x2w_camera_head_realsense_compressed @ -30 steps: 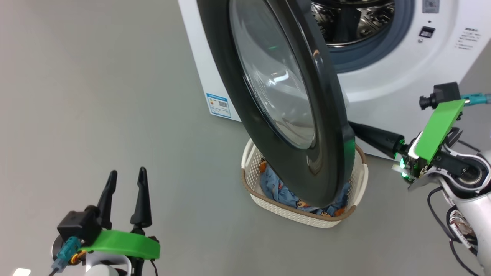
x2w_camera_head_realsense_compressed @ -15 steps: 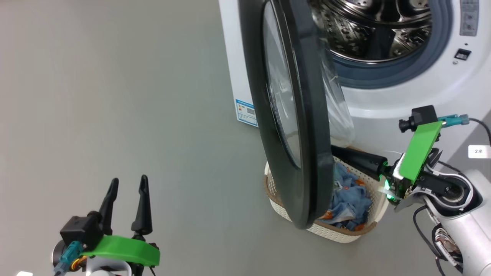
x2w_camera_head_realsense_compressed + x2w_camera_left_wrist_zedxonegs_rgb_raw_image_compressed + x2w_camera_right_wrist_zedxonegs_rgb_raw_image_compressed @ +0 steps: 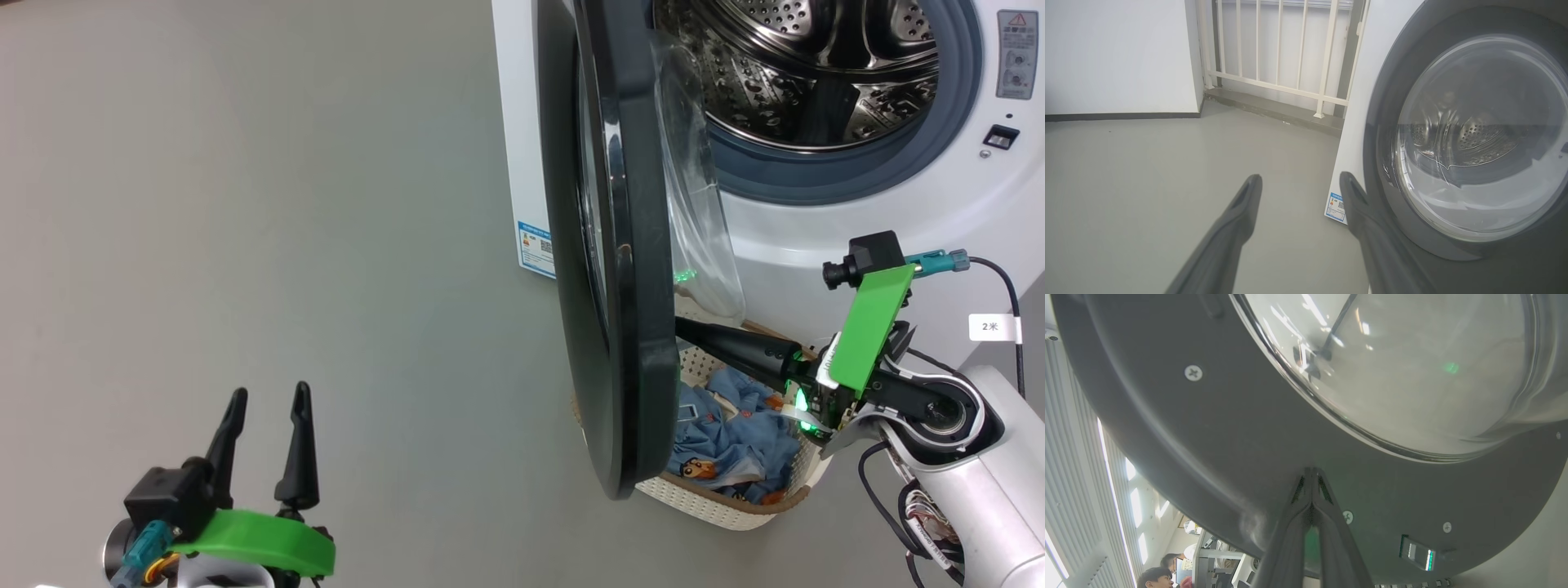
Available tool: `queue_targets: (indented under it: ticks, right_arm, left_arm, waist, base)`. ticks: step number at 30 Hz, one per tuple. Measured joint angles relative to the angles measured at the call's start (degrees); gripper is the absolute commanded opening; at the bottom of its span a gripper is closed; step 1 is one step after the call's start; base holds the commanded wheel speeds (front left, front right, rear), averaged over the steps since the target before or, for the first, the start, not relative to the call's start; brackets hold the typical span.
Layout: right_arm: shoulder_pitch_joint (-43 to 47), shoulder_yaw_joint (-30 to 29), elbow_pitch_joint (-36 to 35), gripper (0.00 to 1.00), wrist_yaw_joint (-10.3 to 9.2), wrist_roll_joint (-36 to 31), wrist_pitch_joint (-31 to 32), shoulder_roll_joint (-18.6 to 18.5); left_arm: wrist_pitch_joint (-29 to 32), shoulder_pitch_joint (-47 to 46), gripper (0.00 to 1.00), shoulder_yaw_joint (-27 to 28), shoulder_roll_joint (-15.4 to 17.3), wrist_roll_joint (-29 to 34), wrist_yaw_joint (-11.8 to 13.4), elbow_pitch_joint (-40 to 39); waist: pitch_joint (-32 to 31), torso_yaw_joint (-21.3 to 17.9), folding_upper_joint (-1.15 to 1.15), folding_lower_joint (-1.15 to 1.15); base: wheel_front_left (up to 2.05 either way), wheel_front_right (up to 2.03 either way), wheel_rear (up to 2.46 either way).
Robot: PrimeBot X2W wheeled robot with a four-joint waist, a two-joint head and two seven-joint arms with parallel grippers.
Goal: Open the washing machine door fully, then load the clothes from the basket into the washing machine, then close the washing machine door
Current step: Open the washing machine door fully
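The right gripper (image 3: 1311, 470), fingers clenched together on nothing, has its tips against the black inner rim of the washing machine door (image 3: 620, 245), just beside the glass window (image 3: 1412, 367). The door stands swung out from the washing machine (image 3: 816, 237). Beneath those fingers sits the basket (image 3: 718, 508) holding the blue bear-print clothes (image 3: 735, 433). The left gripper (image 3: 269, 390), fingers spread and empty, hovers well left of the door.

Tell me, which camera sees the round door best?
The left wrist view: the washing machine door faces it, rim and glass window showing. The head view sees it edge-on; the right wrist view sees its inner side, very close.
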Motion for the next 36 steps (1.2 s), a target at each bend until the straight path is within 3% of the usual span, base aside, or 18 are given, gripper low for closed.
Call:
queue_targets:
  ticks: [14,15,17,20,21,22,23,30,36]
  right_arm:
    - [0.0,-1.5,-0.2,0.00,0.00,-1.2,0.4,1.2]
    - [0.0,-1.7,-0.3,0.03,0.00,-1.5,0.3,1.2]
    - [0.0,-2.1,-0.8,0.30,0.00,-1.6,0.2,1.2]
    - [0.0,-2.4,-1.6,0.47,0.00,-1.9,0.2,1.2]
    - [0.0,-2.6,-2.0,0.75,0.00,-2.0,0.1,1.3]
    - [0.0,-2.8,-2.3,0.96,0.00,-2.0,0.0,1.3]
    - [0.1,-3.0,-2.7,1.00,0.00,-2.1,-0.2,1.4]
    - [2.2,-3.5,-4.7,1.00,0.00,-3.6,-1.6,1.4]
    - [2.5,-3.8,-7.5,1.00,0.00,-8.6,-6.9,1.2]
  left_arm:
    - [0.0,0.0,1.00,-0.4,0.4,-0.6,0.7,-0.4]
    - [0.0,0.0,1.00,-0.4,0.4,-0.6,0.7,-0.4]
    - [0.0,0.0,1.00,-0.4,0.5,-0.6,0.7,-0.4]
    - [0.0,0.0,1.00,-0.5,0.8,-0.6,0.7,-0.4]
    - [0.0,0.0,1.00,-0.6,0.9,-0.6,0.7,-0.4]
    - [0.0,0.0,1.00,-0.6,1.1,-0.6,0.7,-0.5]
    - [0.0,0.0,1.00,-0.8,1.3,-0.6,0.7,-0.6]
    - [0.1,0.0,1.00,-1.2,1.7,-0.6,1.0,-1.3]
    - [0.1,1.0,1.00,-1.4,1.8,-0.6,1.5,-1.9]
  waist:
    - [-0.1,-2.1,0.00,0.00]
    - [-0.2,-2.3,0.00,0.00]
    - [-0.3,-2.7,0.00,0.00]
    - [-0.5,-3.6,0.00,0.00]
    - [-0.6,-3.9,0.00,0.00]
    - [-0.7,-4.2,0.00,0.00]
    - [-0.8,-4.6,0.00,0.00]
    - [-1.5,-6.9,0.00,0.00]
    - [-1.9,-9.6,0.00,0.00]
  base:
    - [0.00,0.00,0.00]
    - [0.00,0.00,0.00]
    - [0.00,0.00,0.00]
    - [0.00,0.00,0.00]
    - [0.00,0.00,0.00]
    - [0.00,0.00,0.00]
    - [0.00,0.00,0.00]
    - [0.00,0.00,0.00]
    - [0.00,0.00,0.00]
